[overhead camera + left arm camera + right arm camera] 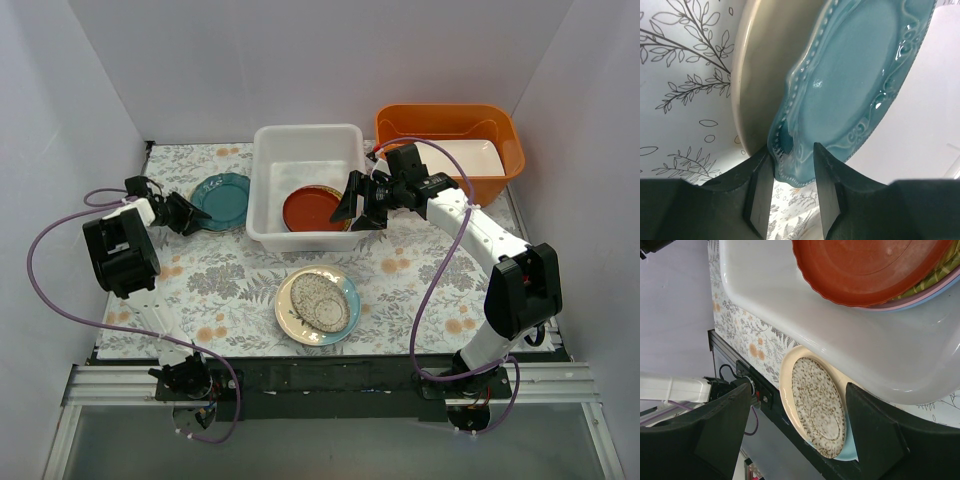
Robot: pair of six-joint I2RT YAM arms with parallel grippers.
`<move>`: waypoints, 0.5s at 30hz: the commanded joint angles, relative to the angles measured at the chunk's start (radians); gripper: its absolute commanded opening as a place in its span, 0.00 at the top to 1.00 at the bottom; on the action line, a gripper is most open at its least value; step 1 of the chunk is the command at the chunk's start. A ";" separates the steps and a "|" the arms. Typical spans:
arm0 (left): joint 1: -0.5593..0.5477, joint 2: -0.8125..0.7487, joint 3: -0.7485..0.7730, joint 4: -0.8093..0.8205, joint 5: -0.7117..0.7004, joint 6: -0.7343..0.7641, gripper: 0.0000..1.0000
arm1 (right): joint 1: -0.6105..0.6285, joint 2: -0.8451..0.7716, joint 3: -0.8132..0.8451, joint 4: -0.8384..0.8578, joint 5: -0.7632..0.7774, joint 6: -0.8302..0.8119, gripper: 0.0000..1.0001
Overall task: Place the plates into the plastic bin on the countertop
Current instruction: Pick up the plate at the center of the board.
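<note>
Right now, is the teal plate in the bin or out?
Out. The teal plate sits on the counter left of the bin, rim between the fingers of the left gripper.

Left of the plastic bin (300, 240): teal plate (225, 195) and left gripper (195, 215) blocking. Right: orange tub (505, 140) close, right gripper (355, 212) at the rim. In front: open countertop (410, 265) beside the speckled plate (318, 305).
</note>
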 commanded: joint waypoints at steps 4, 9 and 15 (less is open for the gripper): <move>-0.007 -0.001 -0.009 0.061 0.011 -0.016 0.68 | 0.004 0.003 0.023 0.009 -0.003 -0.010 0.18; -0.007 0.024 -0.017 0.070 0.016 -0.019 0.86 | 0.004 0.005 0.025 0.009 -0.004 -0.010 0.18; -0.005 0.014 -0.046 0.082 0.011 -0.020 1.00 | 0.004 0.005 0.022 0.008 -0.004 -0.010 0.18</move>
